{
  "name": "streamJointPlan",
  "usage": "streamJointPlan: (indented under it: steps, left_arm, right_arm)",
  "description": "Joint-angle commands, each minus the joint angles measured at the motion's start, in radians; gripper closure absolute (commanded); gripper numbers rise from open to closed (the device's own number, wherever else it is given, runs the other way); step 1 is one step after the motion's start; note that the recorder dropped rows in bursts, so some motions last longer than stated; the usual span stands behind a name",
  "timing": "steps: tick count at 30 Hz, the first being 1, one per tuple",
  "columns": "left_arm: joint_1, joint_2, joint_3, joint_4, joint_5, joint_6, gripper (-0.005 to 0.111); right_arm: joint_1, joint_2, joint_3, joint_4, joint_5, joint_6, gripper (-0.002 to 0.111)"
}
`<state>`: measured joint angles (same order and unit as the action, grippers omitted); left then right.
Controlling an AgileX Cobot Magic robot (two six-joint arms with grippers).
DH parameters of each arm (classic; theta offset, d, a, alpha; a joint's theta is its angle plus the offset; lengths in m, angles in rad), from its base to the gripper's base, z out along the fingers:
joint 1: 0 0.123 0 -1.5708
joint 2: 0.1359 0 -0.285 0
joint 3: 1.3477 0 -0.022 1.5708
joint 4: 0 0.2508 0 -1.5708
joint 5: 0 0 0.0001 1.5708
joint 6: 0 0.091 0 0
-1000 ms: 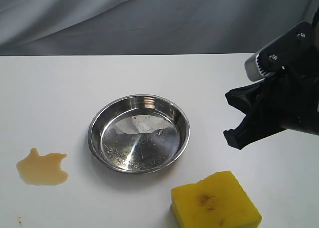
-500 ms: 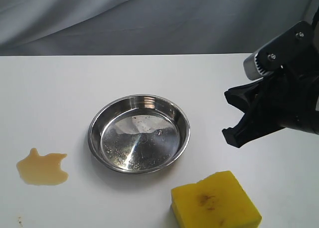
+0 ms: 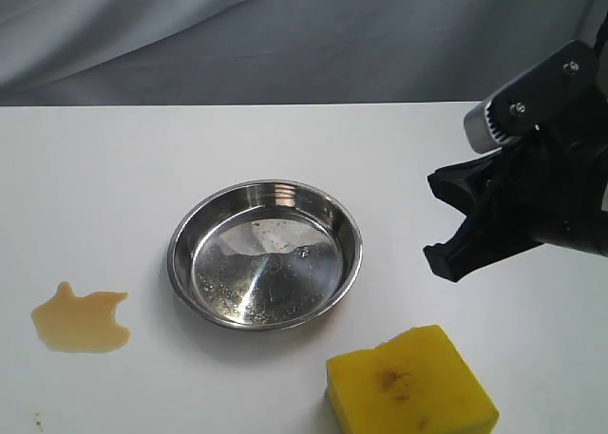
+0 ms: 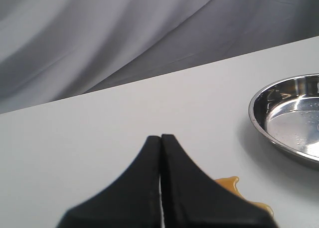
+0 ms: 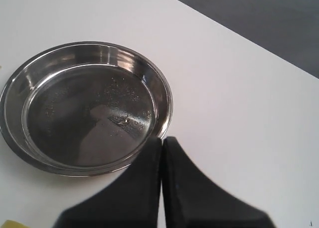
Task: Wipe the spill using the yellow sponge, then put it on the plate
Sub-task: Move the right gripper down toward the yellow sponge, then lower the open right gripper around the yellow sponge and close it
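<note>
Ben: Where is the spill?
Mia: The spill (image 3: 81,320) is a small brown puddle on the white counter (image 3: 114,168). It is off to the left of the plate (image 3: 177,249).
Ben: And the yellow sponge?
Mia: The yellow sponge (image 3: 410,382) lies flat on the counter at the front. It is to the right of the plate, near it but not touching. It has a little brown mark on top. The plate sits between the sponge and the spill, so those two are well apart.
Ben: What does the plate look like?
Mia: It is round and shiny, with a raised rim. Tiny wet drops sit on its bottom.
Ben: What about the right gripper?
Mia: The right gripper (image 5: 162,143) is above the counter, to the right of the plate and farther back than the sponge. Its two black fingers are pressed together, and it holds nothing.
Ben: And the left gripper?
Mia: The left gripper (image 4: 160,138) shows only in its own wrist camera. Its fingers are pressed tight together too, with nothing between them. The spill peeks out from behind one finger.
Ben: What is at the back?
Mia: A grey cloth (image 3: 285,35) hangs behind the counter.
</note>
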<state>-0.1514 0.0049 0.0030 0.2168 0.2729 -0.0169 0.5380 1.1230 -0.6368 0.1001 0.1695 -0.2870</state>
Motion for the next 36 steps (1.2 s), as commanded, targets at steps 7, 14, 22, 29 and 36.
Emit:
streamJointPlan:
  steps: [7,14,22,29,36]
  left_arm:
    - [0.001,-0.005,-0.003,0.001,-0.007,-0.005,0.107]
    - [0.001,-0.005,-0.003,0.001,-0.007,-0.005,0.107]
    - [0.001,-0.005,-0.003,0.001,-0.007,-0.005,0.107]
    - [0.001,-0.005,-0.003,0.001,-0.007,-0.005,0.107]
    - [0.001,-0.005,-0.003,0.001,-0.007,-0.005,0.107]
  right_arm:
    - [0.194,0.002,-0.005,-0.020,0.133,-0.156,0.098]
    - [0.269,0.002,-0.005,-0.127,0.294,-0.212,0.038]
    - [0.269,0.002,0.043,-0.128,0.279,-0.212,0.003]
    - [0.269,0.002,0.047,-0.089,0.269,-0.151,0.003]
    - [0.269,0.002,0.047,-0.089,0.269,-0.015,0.003]
